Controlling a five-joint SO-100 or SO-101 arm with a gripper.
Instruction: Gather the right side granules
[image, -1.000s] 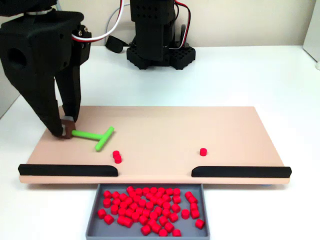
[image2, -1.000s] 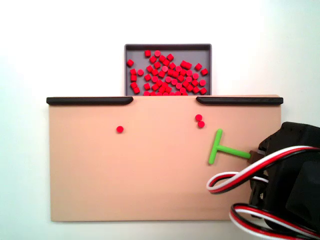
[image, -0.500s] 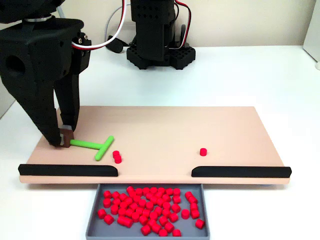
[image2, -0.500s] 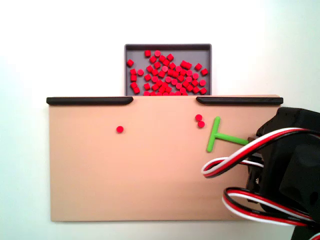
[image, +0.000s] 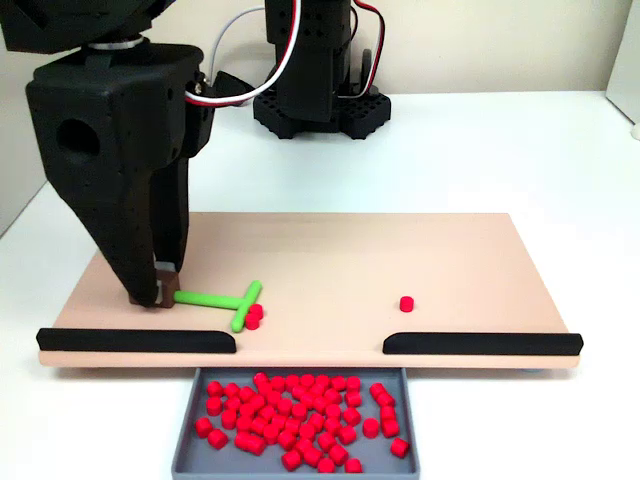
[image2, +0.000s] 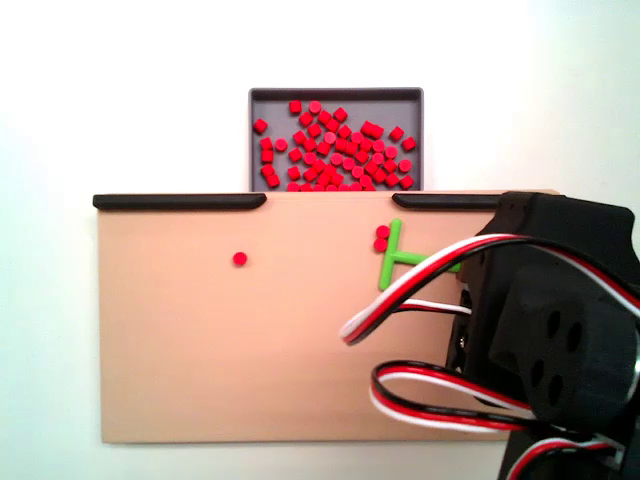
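Two red granules (image: 253, 317) lie as a touching pair on the tan board (image: 330, 250), near the gap between the black rails. They rest against the crossbar of the green T-shaped tool (image: 240, 300). My gripper (image: 160, 297) is shut on the end of the tool's stem, at the board's left in a fixed view. In another fixed view the same pair (image2: 381, 238) lies just left of the tool's crossbar (image2: 392, 252), and the arm's black body (image2: 550, 320) hides the fingers.
A single red pellet (image: 406, 303) lies alone further along the board (image2: 239, 259). Two black rails (image: 135, 340) (image: 480, 343) edge the board's front. Below the gap, a grey tray (image: 185, 440) holds a heap of red pellets (image: 300, 415). The arm's base (image: 315, 100) stands behind.
My gripper has moved the green tool toward the board's front and middle. Its crossbar has reached the two granules and nudged them toward the gap between the rails.
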